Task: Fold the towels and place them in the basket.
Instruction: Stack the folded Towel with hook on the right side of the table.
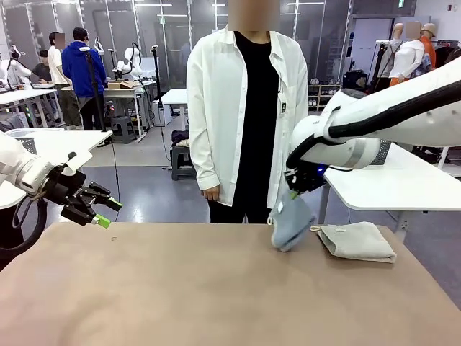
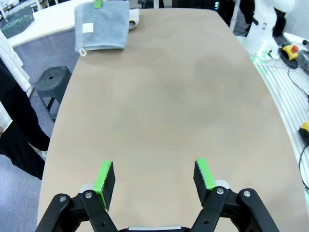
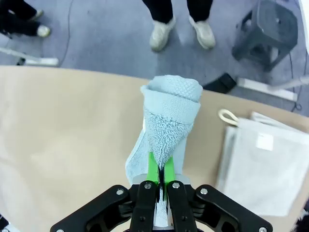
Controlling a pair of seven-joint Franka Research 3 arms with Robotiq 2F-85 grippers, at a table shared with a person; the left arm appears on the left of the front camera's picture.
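My right gripper (image 1: 292,193) (image 3: 161,175) is shut on the upper edge of a grey-blue towel (image 1: 291,222) (image 3: 166,123), which hangs folded from it with its lower end touching the table. The same towel (image 2: 102,25) shows at the far end of the table in the left wrist view. A cream-white towel (image 1: 358,241) (image 3: 258,164) lies folded on the table just beside it, its little loop (image 3: 227,116) pointing toward the hanging one. My left gripper (image 1: 106,212) (image 2: 154,176) hovers open above the table's left edge with nothing between its green pads. The basket is on the white side table behind my right arm.
A person in a white coat (image 1: 241,108) stands at the far side of the brown table (image 1: 216,288), hands down. A white side table (image 1: 392,180) stands behind the right arm. A grey stool (image 3: 268,24) and the person's shoes (image 3: 181,31) are on the floor.
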